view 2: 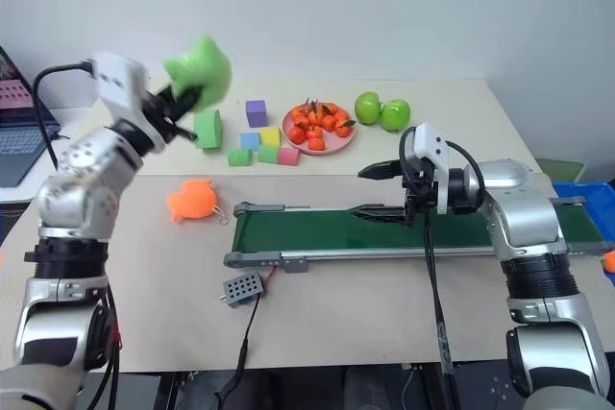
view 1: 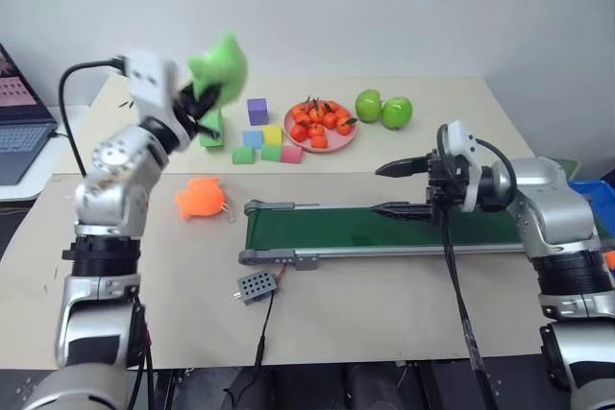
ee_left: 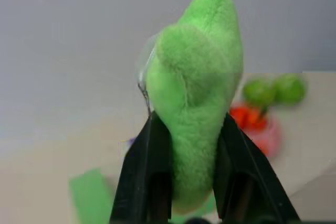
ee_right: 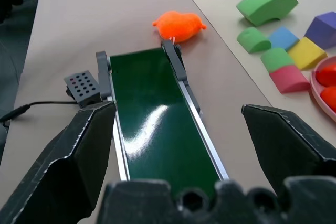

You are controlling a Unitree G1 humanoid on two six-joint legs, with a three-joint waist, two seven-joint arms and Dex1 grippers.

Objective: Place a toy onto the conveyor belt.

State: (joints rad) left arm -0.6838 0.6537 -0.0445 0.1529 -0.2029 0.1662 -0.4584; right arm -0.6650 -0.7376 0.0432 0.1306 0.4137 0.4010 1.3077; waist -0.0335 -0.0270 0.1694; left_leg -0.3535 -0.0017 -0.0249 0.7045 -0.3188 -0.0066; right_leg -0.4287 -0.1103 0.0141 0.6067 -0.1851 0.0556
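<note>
Grey control box [view 1: 254, 286] sits nearest me by the bench's front edge, and just behind it the conveyor belt [view 1: 384, 228] runs toward the right edge, its dark green surface bare. My right gripper [view 1: 402, 188] hangs over the belt's middle, jaws wide apart and empty. Farther back, toward the left edge, my left gripper [view 1: 205, 105] is clamped tight on the toy [view 1: 220, 63], held high off the bench. I judge the carry is underway; next I must swing it right and down over the belt, then let go.

A plain pale wall [view 1: 404, 7] rises behind the beige table [view 1: 384, 314], evenly lit.
</note>
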